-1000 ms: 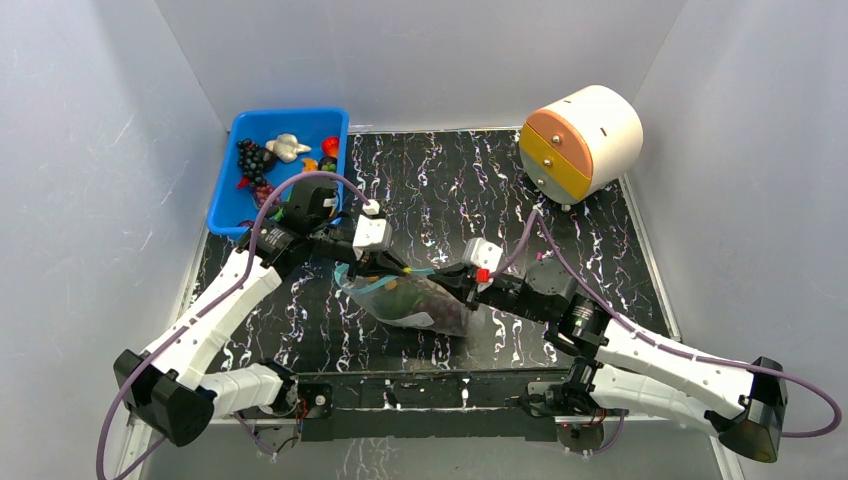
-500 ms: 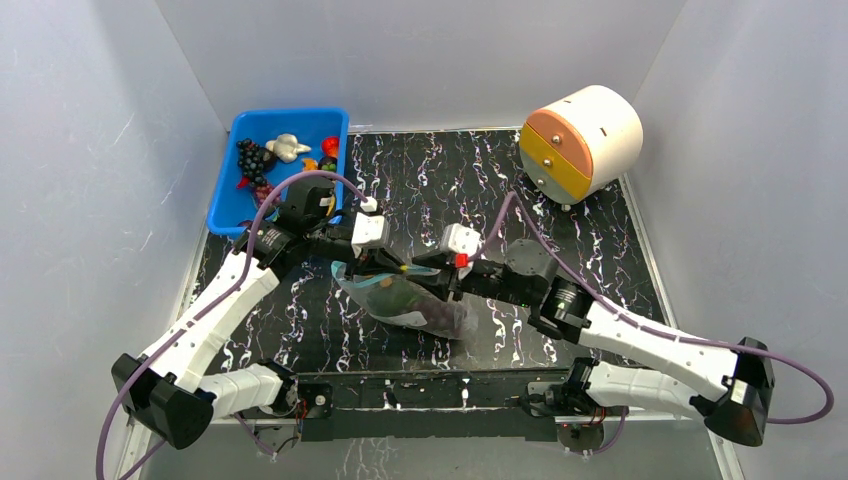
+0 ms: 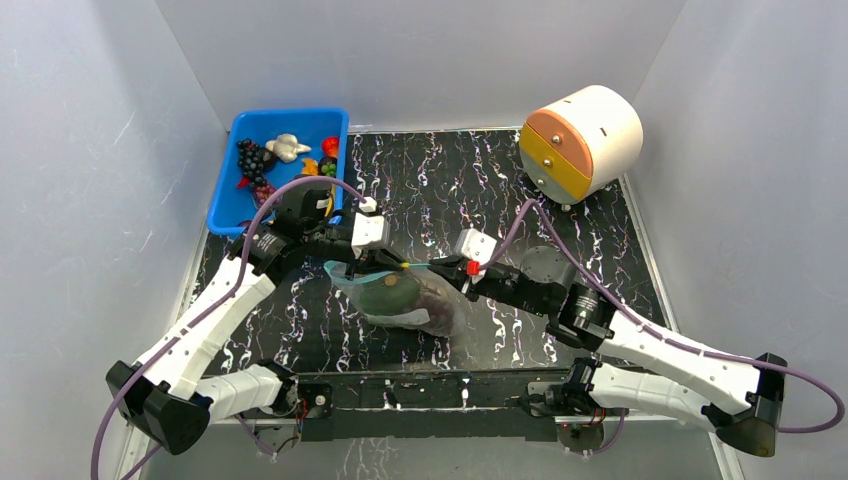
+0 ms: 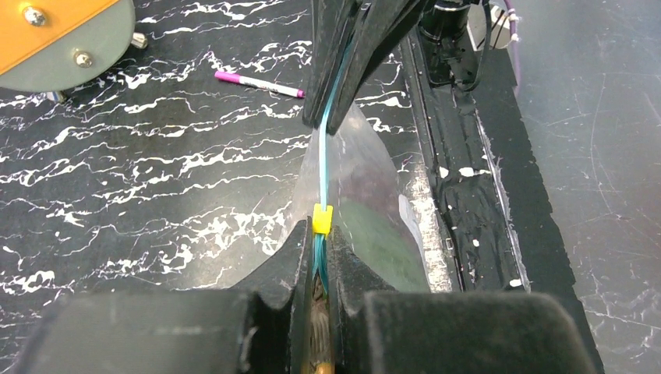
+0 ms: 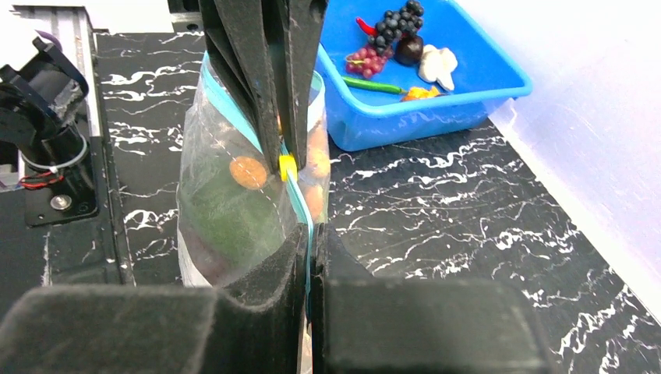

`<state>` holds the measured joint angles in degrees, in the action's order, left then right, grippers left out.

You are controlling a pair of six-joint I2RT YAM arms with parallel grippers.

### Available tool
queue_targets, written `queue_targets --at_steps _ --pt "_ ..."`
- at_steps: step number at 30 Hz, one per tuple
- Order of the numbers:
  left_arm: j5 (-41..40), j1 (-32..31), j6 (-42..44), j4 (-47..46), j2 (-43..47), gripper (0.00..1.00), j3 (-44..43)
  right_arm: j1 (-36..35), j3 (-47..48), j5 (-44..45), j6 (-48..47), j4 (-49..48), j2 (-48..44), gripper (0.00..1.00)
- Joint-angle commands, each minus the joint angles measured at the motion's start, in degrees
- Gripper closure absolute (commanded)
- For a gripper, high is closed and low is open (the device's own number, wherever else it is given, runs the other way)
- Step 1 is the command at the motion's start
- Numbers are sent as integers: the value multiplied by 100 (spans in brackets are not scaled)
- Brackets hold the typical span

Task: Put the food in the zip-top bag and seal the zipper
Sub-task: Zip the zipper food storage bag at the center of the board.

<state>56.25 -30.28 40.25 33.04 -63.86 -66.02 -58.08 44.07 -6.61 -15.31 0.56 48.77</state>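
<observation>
From above, the zip-top bag lies mid-table between the arms with green and purple food inside, and the left gripper and right gripper are both pinched onto its zipper. The left wrist view shows its fingers clamped narrowly on the teal strip just behind a yellow slider. The right wrist view shows its fingers squeezing the strip, with the lettuce and an orange piece bagged.

This is looking like a robotics lab test cell: plain white panels are boxing in a black marbled table, with the cabled left arm and right arm sitting bolted at its near edge.
</observation>
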Motion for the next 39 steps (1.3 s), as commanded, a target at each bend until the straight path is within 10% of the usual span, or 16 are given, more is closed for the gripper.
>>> queue_targets --at_steps 1,25,31,39 --pt "-421 103 18 194 342 100 -102 68 59 804 -296 179 -487 100" --pt "-1041 102 -192 140 377 100 -17 69 -102 2448 169 1163 -1308 100" --pt "-993 104 -285 -30 295 100 0 69 110 1643 345 1316 -1251 100" --pt "-794 102 -342 -138 119 100 -201 71 598 273 450 879 -753 60"
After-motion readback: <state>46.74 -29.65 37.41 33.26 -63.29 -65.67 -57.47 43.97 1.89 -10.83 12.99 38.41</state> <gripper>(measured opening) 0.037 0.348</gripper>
